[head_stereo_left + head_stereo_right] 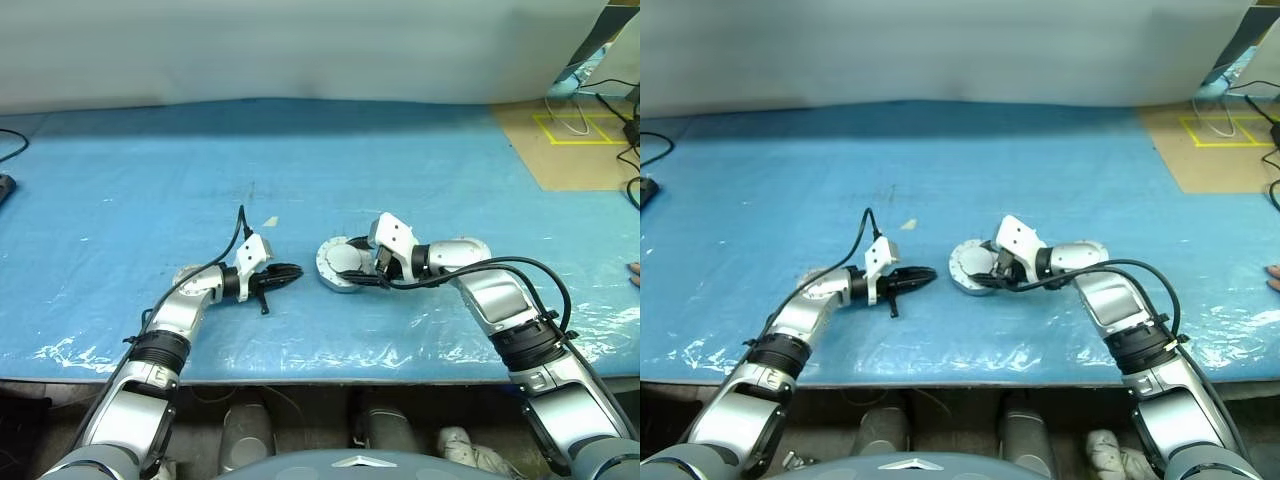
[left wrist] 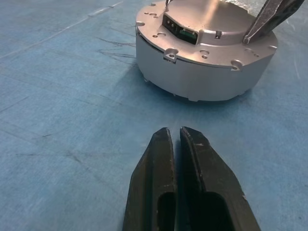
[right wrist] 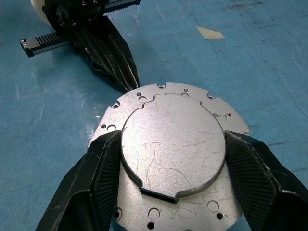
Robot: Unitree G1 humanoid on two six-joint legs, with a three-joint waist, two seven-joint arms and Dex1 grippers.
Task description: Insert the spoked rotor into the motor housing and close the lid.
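A wide bench (image 1: pixel 300 180) covered in blue sheeting, slightly wrinkled and scuffed, carries a short round silver-grey metal housing (image 2: pixel 204 62) near its middle. The housing sits flat, its round axis upright, and the lid (image 3: pixel 173 149), a smooth scratched grey disc with a raised centre plate and small screw holes round the rim, already lies on top of it. The rotor cannot be seen, so it is presumably inside.

The right gripper (image 3: pixel 173 159) is the nearer one: it reaches in from the housing's right, its black ribbed fingers (image 3: pixel 103 166) spread wide and pressed against opposite edges of the raised plate, clamping the lid. The left gripper (image 2: pixel 175 139) lies just beside the housing on its left, fingers pressed together and empty, pointing straight at the housing's side wall without touching.
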